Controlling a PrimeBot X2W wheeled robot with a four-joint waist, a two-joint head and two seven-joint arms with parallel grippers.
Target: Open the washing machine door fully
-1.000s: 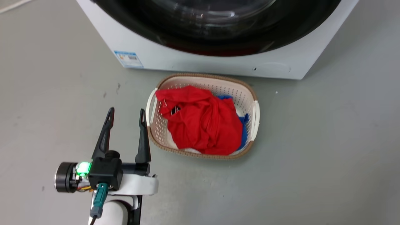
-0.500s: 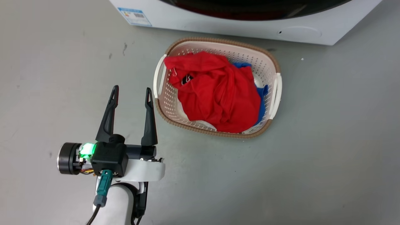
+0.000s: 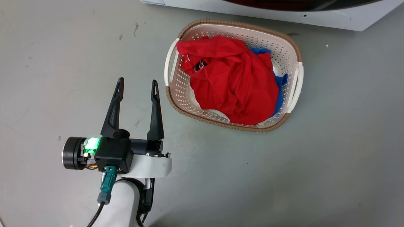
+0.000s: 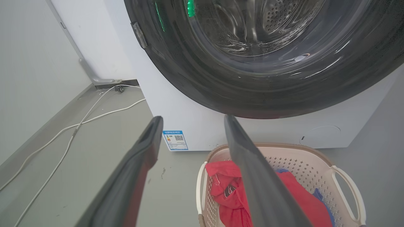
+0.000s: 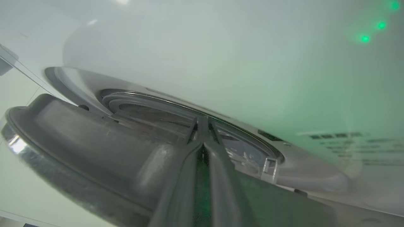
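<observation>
The washing machine (image 4: 176, 101) is a white box, and its door (image 4: 258, 91), a wide glossy black rim around clear glass, hangs above my left gripper (image 4: 191, 121). That gripper stands open and empty over the floor, left of the basket in the head view (image 3: 137, 82). The machine's lower front (image 3: 252, 9) and a sliver of the door's rim (image 3: 303, 3) show along that view's top edge. My right gripper (image 5: 202, 123) is shut, its fingers pressed together and lying between the door's grey inner face (image 5: 79, 142) and the machine's white front (image 5: 221, 56), so the door stands ajar.
A cream basket (image 3: 176, 94) holding a red garment (image 3: 233, 82) and some blue cloth stands on the grey floor just before the machine. White cables (image 4: 79, 123) run along the floor by the wall to the machine's left. A blue label (image 4: 175, 140) sits low on its front.
The head camera has tipped, so the machine has slid almost out of the picture's top and the basket sits higher. My left gripper stays open beside the basket.
</observation>
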